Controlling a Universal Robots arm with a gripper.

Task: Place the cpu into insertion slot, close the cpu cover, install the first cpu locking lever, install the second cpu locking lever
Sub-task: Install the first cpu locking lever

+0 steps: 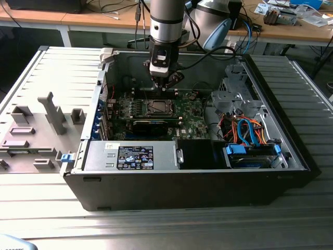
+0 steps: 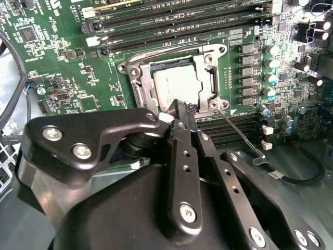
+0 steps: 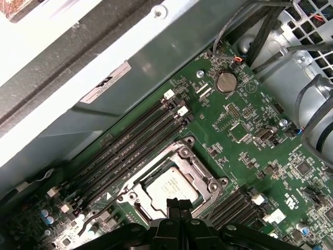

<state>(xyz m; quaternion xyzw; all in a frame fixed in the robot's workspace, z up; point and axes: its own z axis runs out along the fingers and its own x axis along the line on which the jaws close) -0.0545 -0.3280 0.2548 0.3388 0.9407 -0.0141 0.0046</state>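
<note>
Table (image 1: 302, 78): grey ribbed metal, carries the whole setup. At the exterior view's left a grey parts tray (image 1: 36, 130) lies on it. Mid-surface sits the PC case (image 1: 187, 187): black, side open, w/ orange and blue cables (image 1: 250, 133) bunched at the end toward the exterior view's right. From above, the arm (image 1: 166, 21) hangs into the case, approx. over the middle of the green board (image 1: 192, 117), which lies flat on the case floor. A long black card (image 1: 151, 125) stands on the board just beside the socket area. In the first wrist view, dark memory slots (image 3: 130, 151) run in parallel rows alongside the socket.

Status of the gripper (image 3: 178, 202): fingers clenched tight together, nothing seen btwn them. Tips sit right at the socket frame's edge in both wrist views; contact cannot be told.

Directly below it in the exterior view is the insertion slot (image 1: 157, 107), a square socket on the board. Over it the cpu cover (image 2: 139, 83), a silver frame, lies flat. Pos. of the cpu (image 2: 174, 83): seated in the slot, silver-grey top showing through the cover's opening. One lever (image 2: 240, 134), a thin metal rod, starts at a slot corner and slants away over black connectors; it is not latched.
</note>
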